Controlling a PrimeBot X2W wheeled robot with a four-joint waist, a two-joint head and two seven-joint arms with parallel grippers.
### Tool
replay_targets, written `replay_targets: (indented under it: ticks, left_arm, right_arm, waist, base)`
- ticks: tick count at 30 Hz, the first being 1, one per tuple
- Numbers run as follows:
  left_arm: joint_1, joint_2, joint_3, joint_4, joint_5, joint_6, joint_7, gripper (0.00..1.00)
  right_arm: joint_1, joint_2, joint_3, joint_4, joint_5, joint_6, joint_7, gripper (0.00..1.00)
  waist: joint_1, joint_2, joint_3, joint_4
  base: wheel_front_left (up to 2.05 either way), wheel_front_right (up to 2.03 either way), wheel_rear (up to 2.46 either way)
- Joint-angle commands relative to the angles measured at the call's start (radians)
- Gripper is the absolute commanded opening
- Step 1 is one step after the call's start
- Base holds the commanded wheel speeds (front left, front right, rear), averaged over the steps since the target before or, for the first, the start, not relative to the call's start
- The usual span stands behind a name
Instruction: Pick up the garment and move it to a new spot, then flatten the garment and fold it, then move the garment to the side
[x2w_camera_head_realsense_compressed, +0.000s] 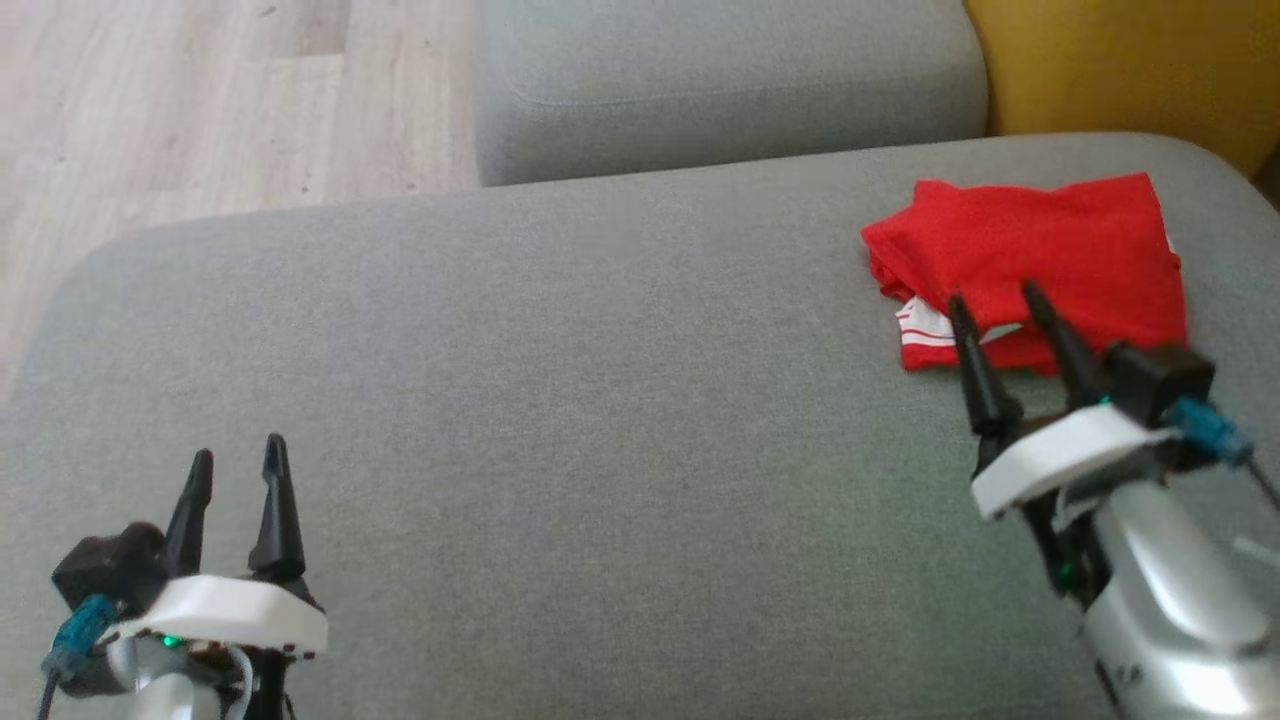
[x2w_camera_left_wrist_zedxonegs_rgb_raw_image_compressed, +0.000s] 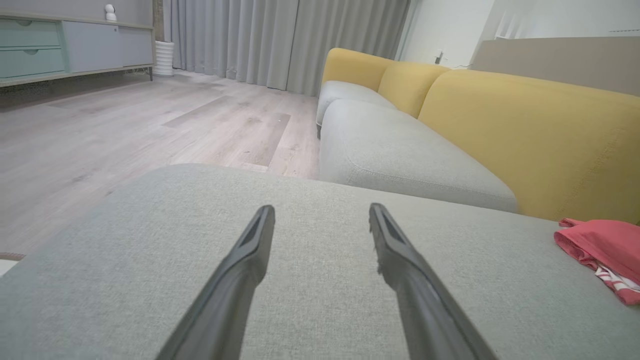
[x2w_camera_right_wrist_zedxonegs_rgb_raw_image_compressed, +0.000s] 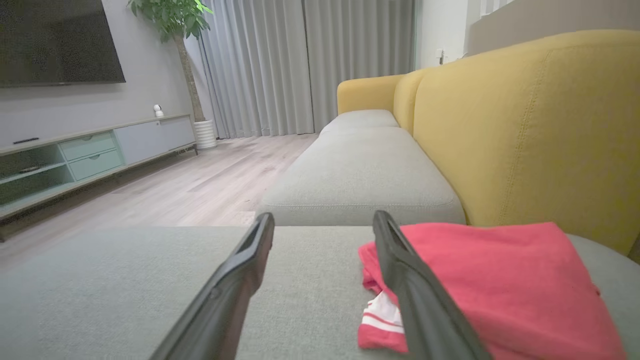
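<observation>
now | folded garment (x2w_camera_head_realsense_compressed: 1040, 255) | at tips of right end effector (x2w_camera_head_realsense_compressed: 992, 294)

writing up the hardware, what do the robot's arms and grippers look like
Left gripper and right gripper each have two long, tapered black fingers on a curved white mount. A black block, a teal connector and a small green light sit at each wrist. The forearm is glossy silver.
</observation>
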Motion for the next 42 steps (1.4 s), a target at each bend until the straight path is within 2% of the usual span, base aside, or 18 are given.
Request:
replay_targets:
  ticks: [1,9,28,29,34,42]
  left_arm:
    - [-0.057,0.026,0.045,-0.024,0.015,-0.003,-0.006,1.00]
    - [-0.075,0.012,0.043,-0.009,0.060,-0.023,-0.006,1.00]
    - [-0.088,-0.007,0.056,0.004,0.075,-0.039,-0.006,1.00]
    - [-0.027,-0.017,0.023,0.034,0.071,-0.035,0.000,0.00]
    - [0.014,-0.032,0.024,0.098,0.062,-0.034,0.004,0.00]
    - [0.007,-0.033,0.029,0.088,-0.027,-0.035,0.031,0.00]
  right_arm:
    - [-0.006,0.010,0.001,-0.036,-0.013,-0.001,-0.014,1.00]
    - [0.070,0.060,-0.040,-0.049,-0.059,-0.001,-0.017,1.00]
    - [0.085,0.084,-0.045,-0.054,-0.068,-0.001,-0.017,1.00]
    - [0.115,0.083,-0.059,-0.019,-0.062,0.000,-0.004,0.00]
    - [0.164,0.088,-0.059,0.030,-0.053,0.000,0.001,0.00]
    - [0.171,0.096,-0.083,0.007,0.028,0.000,0.025,0.00]
  waist:
    - [0.0001,-0.0001,-0.005,0.005]
    - [0.0001,-0.0001,-0.016,0.016]
    - [0.0001,-0.0001,-0.017,-0.001]
    - [0.0001,-0.0001,-0.017,-0.001]
    - [0.0001,-0.0001,-0.016,-0.002]
    - [0.0001,-0.0001,-0.012,0.000]
  base:
    - [0.00,0.00,0.00]
    - [0.00,0.00,0.00]
    - [0.00,0.00,0.00]
    - [0.00,0.00,0.00]
    - [0.00,0.00,0.00]
    - [0.00,0.00,0.00]
